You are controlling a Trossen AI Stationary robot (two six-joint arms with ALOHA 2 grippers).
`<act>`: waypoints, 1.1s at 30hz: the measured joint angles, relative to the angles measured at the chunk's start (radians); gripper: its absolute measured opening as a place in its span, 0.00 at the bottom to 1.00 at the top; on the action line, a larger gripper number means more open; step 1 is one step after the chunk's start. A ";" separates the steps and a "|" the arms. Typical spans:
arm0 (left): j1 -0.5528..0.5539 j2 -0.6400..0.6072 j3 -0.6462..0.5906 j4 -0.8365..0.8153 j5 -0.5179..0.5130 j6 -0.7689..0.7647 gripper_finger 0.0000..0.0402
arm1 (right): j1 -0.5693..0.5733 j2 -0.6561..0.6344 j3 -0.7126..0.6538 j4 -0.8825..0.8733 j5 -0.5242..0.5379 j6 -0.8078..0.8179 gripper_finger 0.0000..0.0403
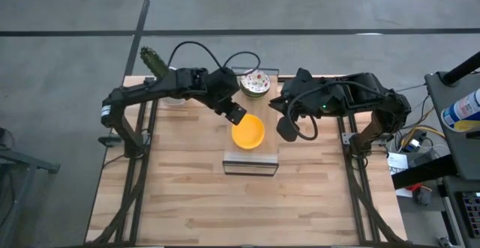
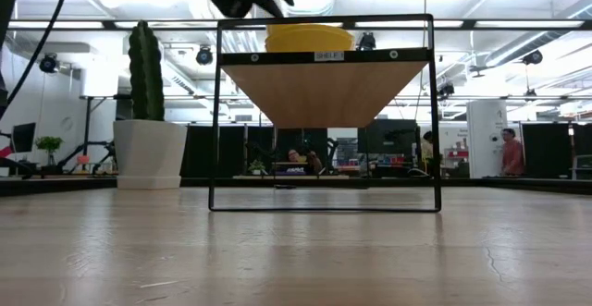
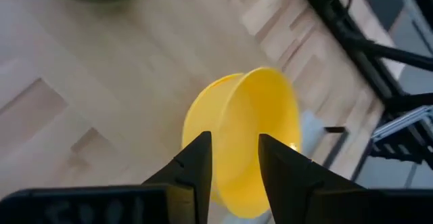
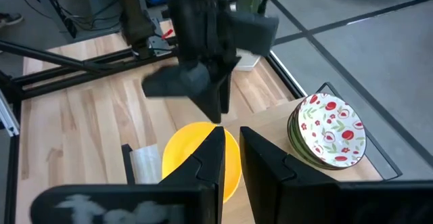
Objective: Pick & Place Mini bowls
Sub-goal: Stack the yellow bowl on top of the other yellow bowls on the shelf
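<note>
The left pincer point(image 1: 237, 115) is over the middle of the tabletop point(image 1: 187, 195), and its two dark fingers point(image 3: 196, 166) are still partly open around the rim of a yellow bowl point(image 1: 248, 132). One finger is inside the rim and one is outside. The yellow bowl sits on top of a small shelf point(image 1: 250, 164) with a black wire frame. In the low view the yellow bowl point(image 2: 309, 37) looks level on the wooden top of the shelf point(image 2: 324, 89). In the left wrist view the yellow bowl point(image 3: 247, 139) shows its open side, and nothing can be seen inside it.

At the far edge of the tabletop, just behind the shelf, there is a stack of speckled bowls point(image 1: 255, 82). They are white with red and green spots, and their open sides face up. The stack point(image 4: 328, 130) stands close beside the yellow bowl point(image 4: 200, 158) but does not touch it.

The right pincer point(image 1: 287, 129) hangs just to the right of the yellow bowl. Its fingers point(image 4: 210, 158) are nearly together, with only a thin gap, and they hold nothing.

A cactus in a white pot point(image 2: 148, 121) stands at the far left corner. The front half of the tabletop is wide open wood, with lots of room.
</note>
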 joint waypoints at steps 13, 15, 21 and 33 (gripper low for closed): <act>-0.009 0.016 0.007 0.041 0.093 0.045 0.12 | 0.000 0.000 0.000 0.000 0.000 0.000 0.11; -0.006 0.021 -0.015 0.043 0.090 0.042 0.04 | 0.000 0.000 0.000 0.000 0.000 0.000 0.11; 0.010 0.022 -0.059 0.057 0.054 0.029 0.01 | 0.000 0.000 -0.001 -0.001 0.000 0.006 0.11; 0.042 0.020 -0.109 0.063 0.031 0.027 0.00 | 0.000 0.000 -0.002 -0.002 0.000 0.008 0.11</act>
